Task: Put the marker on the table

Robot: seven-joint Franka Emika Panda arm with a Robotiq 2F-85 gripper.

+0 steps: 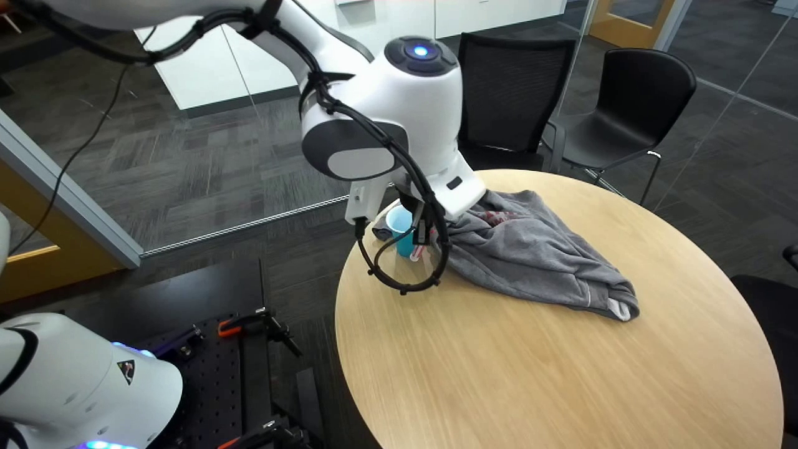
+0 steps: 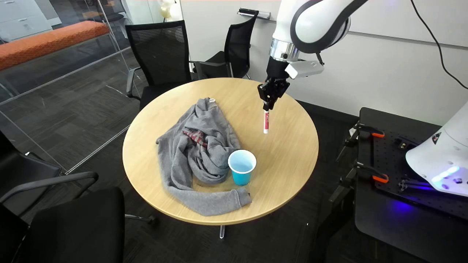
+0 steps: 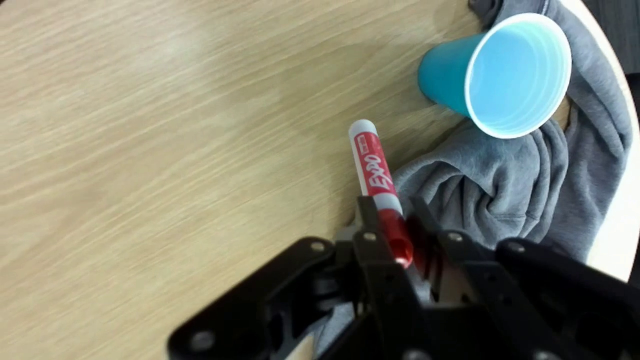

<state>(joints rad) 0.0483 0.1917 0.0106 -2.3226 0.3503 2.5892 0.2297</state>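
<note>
- As the gripper (image 3: 393, 202) pinches the marker (image 3: 376, 165) by its red cap, the jaws stand narrowed to its width.
- The rest juts past the fingertips (image 3: 368, 212), white end down, over the table (image 2: 289, 157).
- It does not touch wood.

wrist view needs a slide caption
A claw grips a red marker over a wooden table, near a blue cup and grey cloth.

This appears to be an office meeting room. Black mesh chairs (image 2: 159, 54) stand around a round table (image 1: 530, 374), with a glass wall (image 2: 73, 117), a whiteboard (image 2: 387, 18) and dark carpet (image 1: 299, 249).
</note>
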